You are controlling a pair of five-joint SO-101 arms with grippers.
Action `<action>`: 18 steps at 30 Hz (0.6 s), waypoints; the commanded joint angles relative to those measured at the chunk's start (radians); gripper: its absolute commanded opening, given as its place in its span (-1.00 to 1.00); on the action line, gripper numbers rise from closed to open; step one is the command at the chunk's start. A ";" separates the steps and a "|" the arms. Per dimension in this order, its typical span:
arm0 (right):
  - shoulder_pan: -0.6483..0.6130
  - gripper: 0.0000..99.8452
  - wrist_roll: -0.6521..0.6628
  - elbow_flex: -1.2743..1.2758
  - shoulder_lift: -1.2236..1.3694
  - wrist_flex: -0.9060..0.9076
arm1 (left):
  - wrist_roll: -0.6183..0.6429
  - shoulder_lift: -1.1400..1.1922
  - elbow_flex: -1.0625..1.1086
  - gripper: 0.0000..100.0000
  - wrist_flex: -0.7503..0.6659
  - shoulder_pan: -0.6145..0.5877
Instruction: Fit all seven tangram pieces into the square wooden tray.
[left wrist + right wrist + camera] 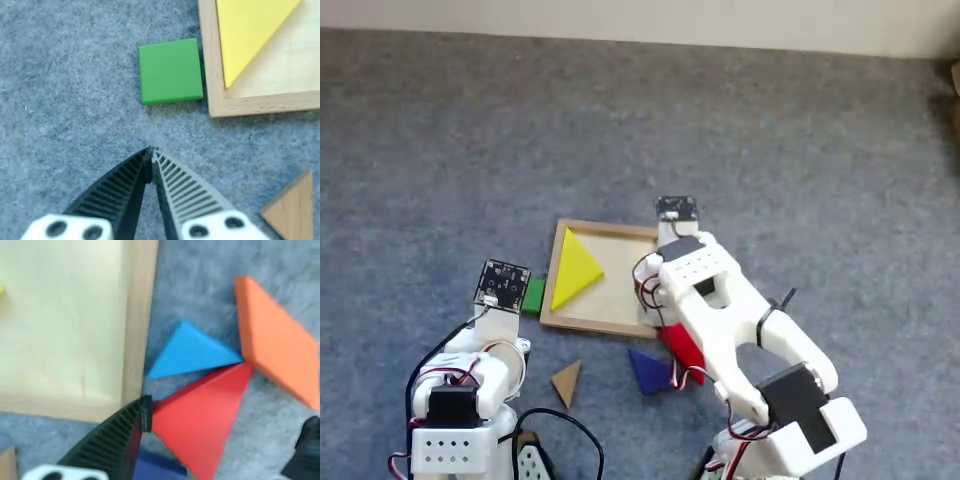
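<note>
The wooden tray (598, 326) lies between my arms, with the big yellow triangle (575, 268) in its left part. My right gripper (227, 422) is spread wide astride the red triangle (200, 430), just outside the tray. My left gripper (151, 153), pinched together on nothing, points at the green square (170, 71) beside the tray.

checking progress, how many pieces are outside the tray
6: green beside the tray; tan, navy off its near edge; red, light blue, orange at the right gripper.
</note>
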 commanded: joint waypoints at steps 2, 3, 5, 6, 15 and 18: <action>-0.036 -0.15 -0.005 -0.013 -0.004 0.015 | -0.003 -0.036 0.021 -0.99 0.005 -0.013; -0.036 -0.15 -0.005 -0.001 -0.004 0.002 | -0.003 -0.036 0.021 -0.99 0.005 -0.013; -0.036 -0.16 -0.003 0.022 -0.004 -0.018 | -0.003 -0.036 0.021 -0.99 0.005 -0.013; -0.036 -0.18 -0.003 0.030 -0.004 -0.019 | -0.003 -0.036 0.021 -0.99 0.005 -0.013; -0.039 -0.26 0.095 0.074 -0.007 -0.018 | -0.003 -0.036 0.021 -0.99 0.005 -0.013; -0.039 -0.26 0.097 0.085 -0.007 -0.016 | -0.003 -0.036 0.021 -0.99 0.005 -0.013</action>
